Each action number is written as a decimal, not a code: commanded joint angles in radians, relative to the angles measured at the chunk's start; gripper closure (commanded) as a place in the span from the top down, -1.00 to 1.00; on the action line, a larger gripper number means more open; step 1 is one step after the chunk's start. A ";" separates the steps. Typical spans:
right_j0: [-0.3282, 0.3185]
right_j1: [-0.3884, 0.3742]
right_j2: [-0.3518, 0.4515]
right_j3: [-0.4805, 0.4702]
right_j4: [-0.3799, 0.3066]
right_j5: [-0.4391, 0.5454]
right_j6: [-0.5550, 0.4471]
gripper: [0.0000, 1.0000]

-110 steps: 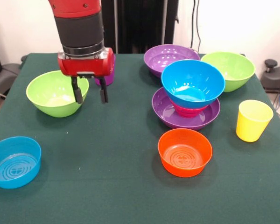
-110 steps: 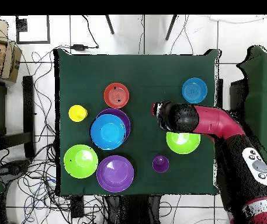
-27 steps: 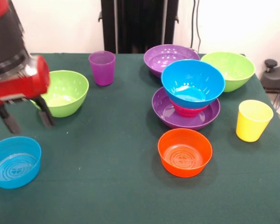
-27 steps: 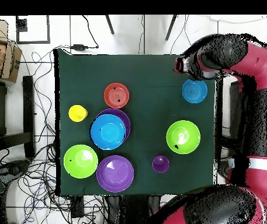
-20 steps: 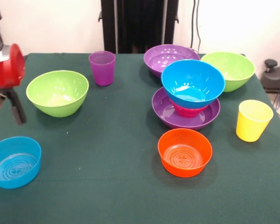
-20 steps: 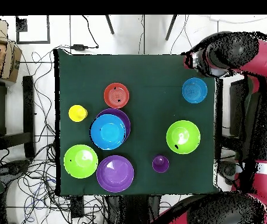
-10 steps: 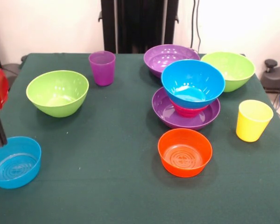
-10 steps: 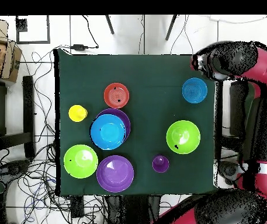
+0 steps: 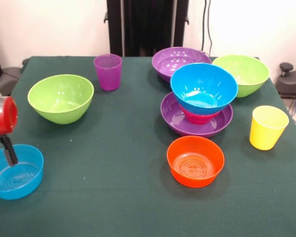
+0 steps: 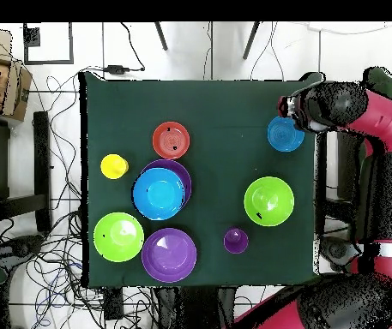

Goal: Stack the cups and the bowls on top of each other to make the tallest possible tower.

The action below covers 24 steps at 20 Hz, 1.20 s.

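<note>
- Right now the small translucent blue bowl (image 9: 16, 171) sits alone at a corner of the bench (image 9: 118, 148), well apart from the tower (image 9: 200, 106), and it looks to be the piece being fetched.
- One dark finger (image 9: 10, 154) of the gripper (image 9: 9, 157) shows against the bowl's far rim in the front view; whether it touches the plastic or is still above it I cannot tell.
- Only that one finger shows in the front view, and the overhead view hides the tips under the wrist, but the gripper is spread and not holding anything.
- The tower so far is a wide purple bowl (image 9: 173, 120) as base, a red-pink bowl (image 9: 197, 117) nested in it, and the large blue bowl (image 9: 203, 89) on top.
- My judgement: this is the approach to a rim pinch, so the next move calls for one finger inside the wall and one outside, a close on the rim, then a lift and a carry across to the tower.
- Seen from overhead, the arm (image 10: 366, 120) curls round the bench's side, its red wrist directly over the bowl's edge.
- Loose pieces left: the orange bowl (image 9: 195, 161), the yellow cup (image 9: 268, 127), the purple cup (image 9: 108, 72), two lime green bowls (image 9: 60, 98) and a second purple bowl (image 9: 175, 59).
</note>
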 commanded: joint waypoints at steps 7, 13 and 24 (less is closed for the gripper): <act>0.024 0.039 -0.011 0.106 -0.081 -0.064 -0.258 1.00; 0.022 0.057 -0.005 0.087 -0.081 -0.064 -0.272 1.00; 0.035 -0.031 -0.032 0.220 -0.065 -0.099 -0.142 1.00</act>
